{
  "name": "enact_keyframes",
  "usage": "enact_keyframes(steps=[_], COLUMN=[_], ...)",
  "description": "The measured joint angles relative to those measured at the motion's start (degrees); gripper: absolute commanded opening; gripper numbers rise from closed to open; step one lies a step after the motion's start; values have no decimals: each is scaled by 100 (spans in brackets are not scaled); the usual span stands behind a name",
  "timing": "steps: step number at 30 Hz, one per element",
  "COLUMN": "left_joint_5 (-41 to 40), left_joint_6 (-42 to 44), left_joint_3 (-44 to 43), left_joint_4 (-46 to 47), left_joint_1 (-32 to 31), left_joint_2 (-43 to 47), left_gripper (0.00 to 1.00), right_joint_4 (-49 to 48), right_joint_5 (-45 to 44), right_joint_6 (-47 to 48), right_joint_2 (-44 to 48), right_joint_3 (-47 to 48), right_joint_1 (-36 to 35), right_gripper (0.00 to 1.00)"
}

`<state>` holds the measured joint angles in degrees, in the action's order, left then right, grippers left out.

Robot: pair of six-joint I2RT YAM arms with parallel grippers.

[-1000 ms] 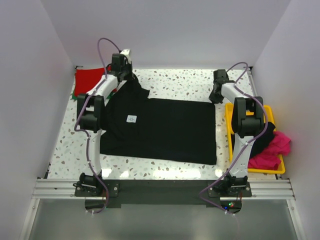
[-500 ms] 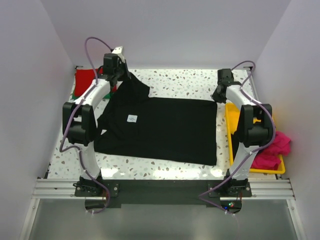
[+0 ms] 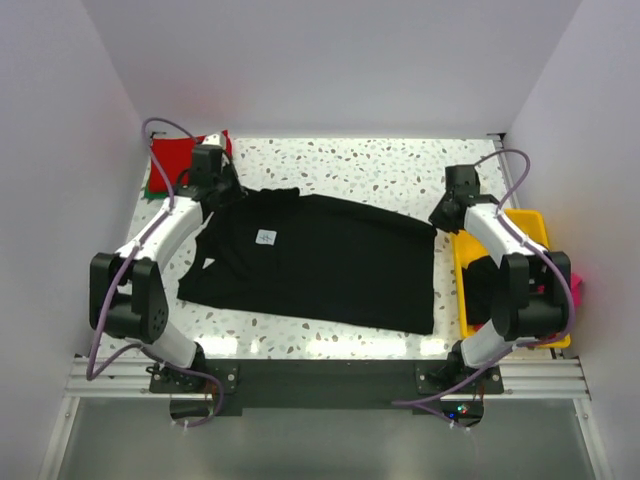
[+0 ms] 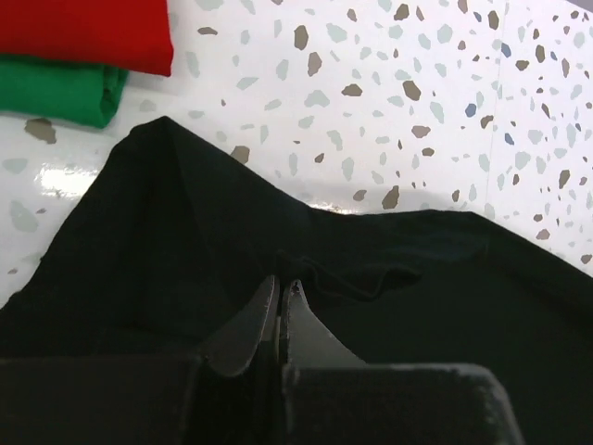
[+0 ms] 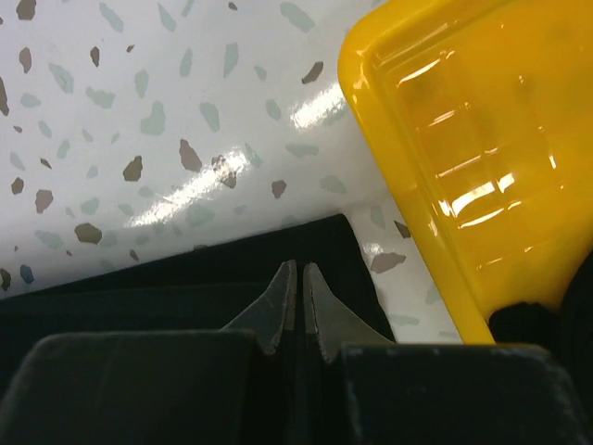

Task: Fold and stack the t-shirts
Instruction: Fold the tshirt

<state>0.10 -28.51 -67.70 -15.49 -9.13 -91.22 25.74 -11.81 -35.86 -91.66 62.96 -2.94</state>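
Observation:
A black t-shirt (image 3: 330, 260) with a small white neck label (image 3: 264, 237) lies spread on the speckled table. My left gripper (image 3: 228, 192) is shut on its far left edge, seen pinching a cloth fold in the left wrist view (image 4: 281, 283). My right gripper (image 3: 438, 216) is shut on the shirt's far right corner (image 5: 298, 269), next to the yellow tray (image 5: 445, 139). A folded red shirt (image 3: 178, 157) lies on a green one (image 4: 56, 91) at the far left corner. A pink shirt (image 3: 575, 290) and a black one (image 3: 480, 280) sit in the tray.
The yellow tray (image 3: 530, 225) stands along the table's right edge, close to my right arm. White walls close in the table on the left, back and right. A metal rail (image 3: 320, 375) runs along the near edge by the arm bases.
Both grippers have drawn back toward the near side and risen, pulling the shirt's far edge with them. The raised left shoulder of the shirt is still held up.

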Motion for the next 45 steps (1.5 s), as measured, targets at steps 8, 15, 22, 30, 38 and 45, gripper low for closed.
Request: enact_keyframes(steps=[8, 15, 22, 30, 38, 45], left_joint_5=[-238, -350, -420, -428, -387, -393], left_joint_6=[-87, -85, 20, 262, 271, 258], left_joint_3=[385, 905, 986, 1119, 1421, 1624], left_joint_4=[-404, -726, -1021, -1163, -1285, -1287], left_joint_1=[0, 0, 63, 192, 258, 278], left_joint_2=[872, 1399, 1799, 2063, 2188, 2365], left_gripper=[0, 0, 0, 0, 0, 0], right_joint_4=[-42, -4, 63, 125, 258, 334], right_joint_5=[260, 369, 385, 413, 564, 708], right_joint_6=[-59, -55, -28, -15, -20, -24], right_joint_2=[682, 1021, 1453, 1757, 2142, 2400], right_joint_3=[-765, -1034, -1405, -1762, -2087, -2186], right_joint_1=[0, 0, 0, 0, 0, 0], right_gripper=[0, 0, 0, 0, 0, 0])
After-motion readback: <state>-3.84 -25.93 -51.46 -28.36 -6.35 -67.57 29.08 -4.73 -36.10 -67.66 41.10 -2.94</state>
